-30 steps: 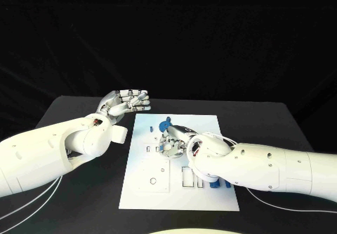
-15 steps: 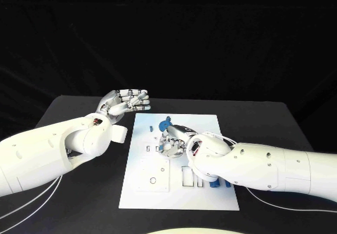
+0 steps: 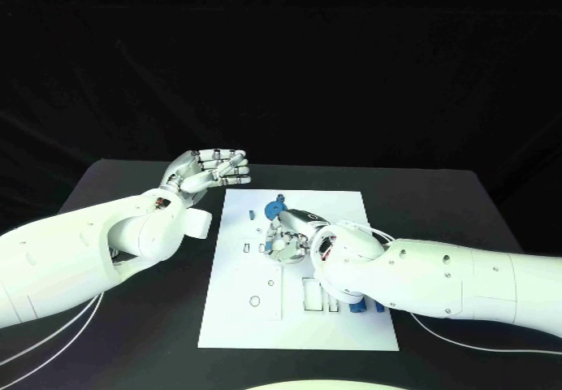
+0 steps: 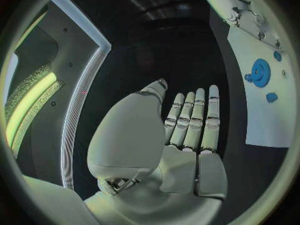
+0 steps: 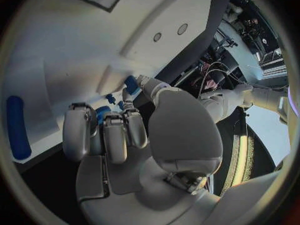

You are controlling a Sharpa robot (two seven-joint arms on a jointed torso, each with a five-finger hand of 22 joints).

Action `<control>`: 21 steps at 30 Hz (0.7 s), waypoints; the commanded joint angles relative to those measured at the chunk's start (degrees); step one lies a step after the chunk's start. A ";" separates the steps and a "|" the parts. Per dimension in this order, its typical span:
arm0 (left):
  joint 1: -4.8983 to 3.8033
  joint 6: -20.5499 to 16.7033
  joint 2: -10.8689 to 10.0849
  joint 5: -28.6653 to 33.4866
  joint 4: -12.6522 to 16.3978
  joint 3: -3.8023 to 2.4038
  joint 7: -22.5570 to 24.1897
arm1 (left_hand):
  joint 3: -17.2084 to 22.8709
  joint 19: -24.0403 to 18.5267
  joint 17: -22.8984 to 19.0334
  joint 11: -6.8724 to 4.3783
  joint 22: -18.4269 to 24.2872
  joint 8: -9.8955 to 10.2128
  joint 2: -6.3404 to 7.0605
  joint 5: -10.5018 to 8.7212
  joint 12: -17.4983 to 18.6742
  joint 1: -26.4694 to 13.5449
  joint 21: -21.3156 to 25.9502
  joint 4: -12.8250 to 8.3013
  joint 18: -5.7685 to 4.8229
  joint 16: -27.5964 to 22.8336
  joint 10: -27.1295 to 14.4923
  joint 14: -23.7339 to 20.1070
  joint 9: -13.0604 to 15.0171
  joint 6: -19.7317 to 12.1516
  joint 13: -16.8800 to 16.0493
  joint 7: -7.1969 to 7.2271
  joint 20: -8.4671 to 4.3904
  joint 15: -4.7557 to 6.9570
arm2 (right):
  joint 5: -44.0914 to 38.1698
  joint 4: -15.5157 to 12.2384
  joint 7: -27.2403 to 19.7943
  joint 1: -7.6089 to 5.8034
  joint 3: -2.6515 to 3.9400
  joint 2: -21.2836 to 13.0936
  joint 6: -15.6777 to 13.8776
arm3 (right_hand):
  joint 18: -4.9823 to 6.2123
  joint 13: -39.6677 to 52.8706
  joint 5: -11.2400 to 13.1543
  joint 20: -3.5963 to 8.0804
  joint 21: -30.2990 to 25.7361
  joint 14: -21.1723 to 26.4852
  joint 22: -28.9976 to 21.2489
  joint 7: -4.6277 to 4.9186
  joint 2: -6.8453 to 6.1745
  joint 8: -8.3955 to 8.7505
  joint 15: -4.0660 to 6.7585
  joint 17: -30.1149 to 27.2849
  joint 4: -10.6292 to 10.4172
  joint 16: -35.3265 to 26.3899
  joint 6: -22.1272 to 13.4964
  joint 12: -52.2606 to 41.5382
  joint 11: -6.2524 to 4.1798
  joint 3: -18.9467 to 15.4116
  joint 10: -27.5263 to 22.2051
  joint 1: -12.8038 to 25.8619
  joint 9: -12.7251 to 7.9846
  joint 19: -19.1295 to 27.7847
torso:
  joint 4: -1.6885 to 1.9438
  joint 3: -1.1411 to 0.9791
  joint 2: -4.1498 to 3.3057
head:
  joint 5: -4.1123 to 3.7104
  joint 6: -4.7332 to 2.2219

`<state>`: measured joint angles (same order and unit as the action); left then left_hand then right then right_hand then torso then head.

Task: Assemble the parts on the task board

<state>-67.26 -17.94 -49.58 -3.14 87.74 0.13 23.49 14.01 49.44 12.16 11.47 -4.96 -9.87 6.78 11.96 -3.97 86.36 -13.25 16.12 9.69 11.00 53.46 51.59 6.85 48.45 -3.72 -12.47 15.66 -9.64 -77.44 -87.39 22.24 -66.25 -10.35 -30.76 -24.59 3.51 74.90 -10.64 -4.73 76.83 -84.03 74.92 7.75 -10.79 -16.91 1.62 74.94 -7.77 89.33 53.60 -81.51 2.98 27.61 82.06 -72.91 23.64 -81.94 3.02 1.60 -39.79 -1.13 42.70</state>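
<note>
The task board (image 3: 293, 317) lies flat in the middle of the black desk (image 3: 456, 203), its long side running away from the robot. On its far part sits a blue gear (image 3: 278, 208), seen in the left wrist view as a toothed disc (image 4: 259, 73) with a smaller blue piece (image 4: 271, 97) just beside it. Near the board's right edge, close to the robot, a few small blue parts (image 3: 358, 306) stand beside two rectangular slots (image 3: 313, 296), half hidden under the right forearm. A long blue bar (image 5: 17, 127) lies on the board in the right wrist view.

The right robot hand (image 3: 289, 240) is over the board's middle, just nearer than the gear, its fingers (image 5: 105, 135) curled down and in. Small blue pieces (image 5: 130, 85) show at the fingertips, but whether they are pinched cannot be told. The hand and its arm cover much of the board's right side.

The left robot hand (image 3: 211, 170) is raised over the desk beyond the board's far left corner, apart from it, fingers (image 4: 194, 117) straight and side by side, holding nothing.
</note>
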 commanded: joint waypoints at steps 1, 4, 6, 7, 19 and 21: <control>-0.04 1.03 0.11 0.05 0.05 -0.03 0.28 | 0.43 0.28 0.05 0.32 0.05 0.09 0.38 -0.27 0.19 -0.25 0.18 -0.01 0.81 -0.19 -0.07 -0.42 -0.05 -0.20 0.00 -1.78 0.01 -0.05 | -0.50 0.12 0.27 0.15 -0.10 0.01 0.90 | 0.16 4.23 -0.28 -0.20 -0.28 -5.36 2.65 0.14 -0.90 0.35 -0.66 12.17 -0.35 -0.05 -0.69 0.31 0.14 0.06 -0.50 0.04 -0.18 0.36 | 0.04 -0.01 -0.02 | -0.02 -0.02; -0.03 1.05 0.10 0.05 -0.01 -0.03 0.26 | 0.43 0.28 0.05 0.32 0.05 0.09 0.38 -0.27 0.19 -0.25 0.18 -0.01 0.81 -0.19 -0.07 -0.42 -0.05 -0.20 0.00 -1.78 0.01 -0.05 | -0.47 0.11 0.21 0.15 -0.12 0.02 0.78 | 0.19 3.98 -0.27 -0.31 -0.43 -5.35 2.54 0.29 -1.10 0.50 -0.79 12.16 -0.40 -0.06 -1.04 0.54 0.28 0.02 -0.74 0.12 -0.30 0.43 | 0.01 -0.01 0.00 | 0.00 -0.02; -0.03 1.05 0.11 0.05 -0.10 -0.02 0.25 | 0.43 0.28 0.05 0.32 0.05 0.09 0.38 -0.27 0.19 -0.25 0.18 -0.01 0.81 -0.19 -0.07 -0.42 -0.05 -0.20 0.00 -1.78 0.01 -0.05 | -0.43 0.10 0.20 0.15 -0.13 0.04 0.69 | 0.20 3.84 -0.26 -0.36 -0.49 -5.34 2.50 0.36 -1.20 0.55 -0.84 12.10 -0.44 -0.07 -1.16 0.65 0.34 -0.02 -0.86 0.18 -0.35 0.46 | 0.01 -0.01 0.00 | 0.00 -0.02; -0.03 1.05 0.11 0.05 -0.13 -0.02 0.25 | 0.43 0.29 0.09 0.33 0.07 0.11 0.40 -0.28 0.21 -0.29 0.18 0.01 0.81 -0.23 -0.12 -0.43 -0.06 -0.25 0.00 -1.81 0.01 -0.06 | -0.42 0.10 0.19 0.15 -0.13 0.04 0.66 | 0.21 3.53 -0.26 -0.46 -0.56 -5.34 2.46 0.47 -1.33 0.64 -0.94 12.09 -0.61 -0.08 -1.36 0.92 0.45 -0.11 -1.14 0.37 -0.44 0.49 | 0.00 -0.01 0.00 | 0.01 -0.07; -0.03 1.04 0.09 0.05 -0.36 -0.02 0.21 | 0.43 0.29 0.10 0.35 0.08 0.12 0.41 -0.28 0.22 -0.32 0.18 0.02 0.81 -0.26 -0.15 -0.44 -0.07 -0.28 0.01 -1.83 0.01 -0.07 | -0.29 -0.17 -0.10 0.16 -0.17 -0.07 -0.87 | 0.35 2.28 -0.13 -1.00 -1.23 -5.28 2.12 0.83 -3.34 1.11 -1.38 11.89 -2.61 -0.14 -2.67 1.97 0.88 -3.19 -2.24 2.21 -1.16 0.72 | 0.02 0.00 -0.01 | -0.05 -0.12; -0.03 1.04 0.09 0.05 -0.38 -0.02 0.21 | 0.43 0.29 0.10 0.35 0.08 0.12 0.41 -0.28 0.22 -0.32 0.18 0.02 0.81 -0.26 -0.15 -0.44 -0.07 -0.28 0.01 -1.83 0.01 -0.07 | -0.23 -0.31 -0.28 0.17 -0.17 -0.11 -1.43 | 0.43 1.74 -0.20 -1.06 -1.56 -5.26 1.91 0.92 -3.50 1.41 -1.50 11.83 -3.37 -0.17 -3.28 2.43 0.96 -4.83 -2.71 2.41 -1.42 0.86 | 0.00 -0.01 0.01 | -0.03 -0.12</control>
<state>-67.25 -17.88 -49.59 -3.14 87.31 0.15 23.39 14.01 49.44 12.22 11.47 -4.96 -9.87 6.78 11.96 -3.97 86.36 -13.25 16.12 9.69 11.00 53.46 51.59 6.86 48.45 -3.72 -12.47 15.66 -9.64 -77.37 -87.48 22.35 -66.17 -10.51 -30.85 -25.00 3.51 74.95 -10.64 -5.45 75.47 -83.95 74.92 8.63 -13.66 -15.69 0.47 74.92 -10.84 89.33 50.68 -79.29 3.96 23.37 79.64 -70.67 22.28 -81.23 3.02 1.59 -39.81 -1.15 42.59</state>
